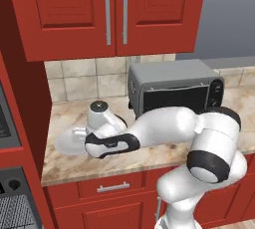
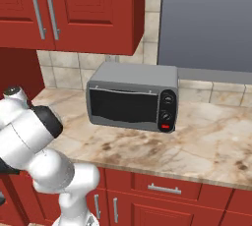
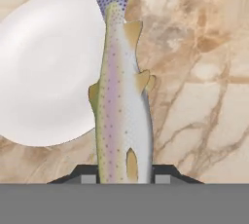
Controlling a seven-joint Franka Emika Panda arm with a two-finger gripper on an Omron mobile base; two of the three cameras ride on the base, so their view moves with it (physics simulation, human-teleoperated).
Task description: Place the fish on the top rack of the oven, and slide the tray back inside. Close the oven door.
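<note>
Fish (image 3: pixel 121 96) fills the middle of the hand view, clamped between the two dark fingertips of the hand (image 3: pixel 125 179), which has closed down narrow on its lower body. The fingertips (image 3: pixel 163 175) press against it on both sides. Its spotted tail points to the top of that view, and its side shows a pink stripe, dark speckles and yellowish fins. Whether it lies on the plate or hangs above it cannot be told.

Behind the fish, the plate (image 3: pixel 46 72) is round and white, and the fish's tail and upper body overlap the plate's right edge in that view. The rest of the backdrop is the beige marbled counter (image 3: pixel 204 86).

In the left base view the arm reaches from lower right across the counter (image 1: pixel 64 166) to the left, its wrist bent down over the plate (image 1: pixel 67 141), which sits near the counter's left end. The fish itself is hidden there by the wrist.

Just beyond the arm stands the toaster oven (image 1: pixel 174 87), small and grey with a dark glass front, against the tiled wall (image 1: pixel 79 78). Red cabinets (image 1: pixel 114 11) hang above, and red drawers (image 1: pixel 112 187) run below the counter. In the right base view the toaster oven (image 2: pixel 133 96) stands alone on the counter (image 2: pixel 206 141), its two knobs and a red light on the right side.
</note>
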